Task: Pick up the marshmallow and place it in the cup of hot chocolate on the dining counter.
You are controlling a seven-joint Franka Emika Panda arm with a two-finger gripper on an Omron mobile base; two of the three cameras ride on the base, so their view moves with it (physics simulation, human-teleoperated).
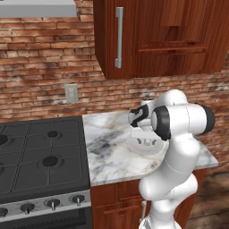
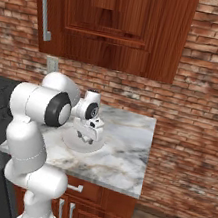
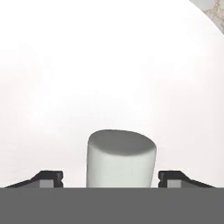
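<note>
Marshmallow (image 3: pixel 121 158): lies on its side on the round white plate (image 3: pixel 109 65), between the two fingertips (image 3: pixel 47 178).
Gripper (image 3: pixel 111 179): spread, a gap on each side of the marshmallow, not touching it.
Plate: on the marble worktop (image 1: pixel 107 152), beside the stove (image 1: pixel 40 156).

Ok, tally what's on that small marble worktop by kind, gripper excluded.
Round white shallow plate: 1
Tiny white stubby marshmallow, on the plate between the open gripper's fingertips: 1
Total: 2

no readable text, no labels, no numbers anywhere
</note>
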